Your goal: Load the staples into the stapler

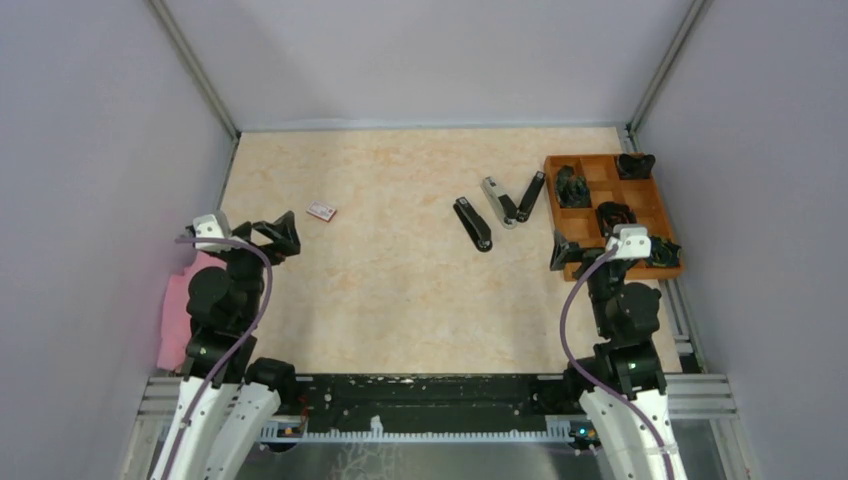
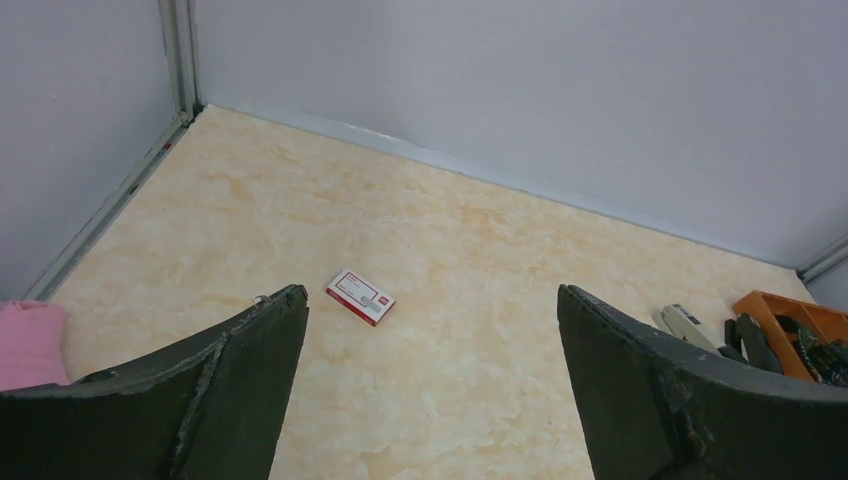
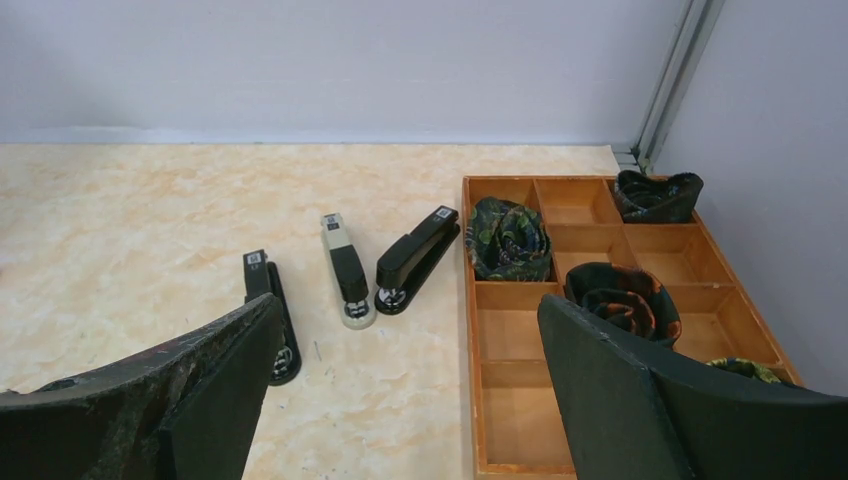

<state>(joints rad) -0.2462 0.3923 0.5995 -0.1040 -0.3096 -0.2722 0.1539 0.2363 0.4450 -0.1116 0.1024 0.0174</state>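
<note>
Left tool [image 1: 278,238] and right tool [image 1: 562,252] stood apart, empty. Staplers [image 1: 499,202] lay just left of tray [image 1: 590,157], nearer right tool, long axes fanned (staples not made out).

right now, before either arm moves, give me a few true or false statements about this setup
1. A pale stapler lies between a left black stapler and a right black stapler on the table. True.
2. The left gripper is holding the red-and-white box. False: its jaws are open and empty, and the box lies on the table ahead of it.
3. The right gripper is open and holds nothing. True.
4. The wooden tray sits on the table's left side. False: it is on the right, by the right arm.
5. Every tray compartment is empty. False: some hold rolled dark cloth.
</note>
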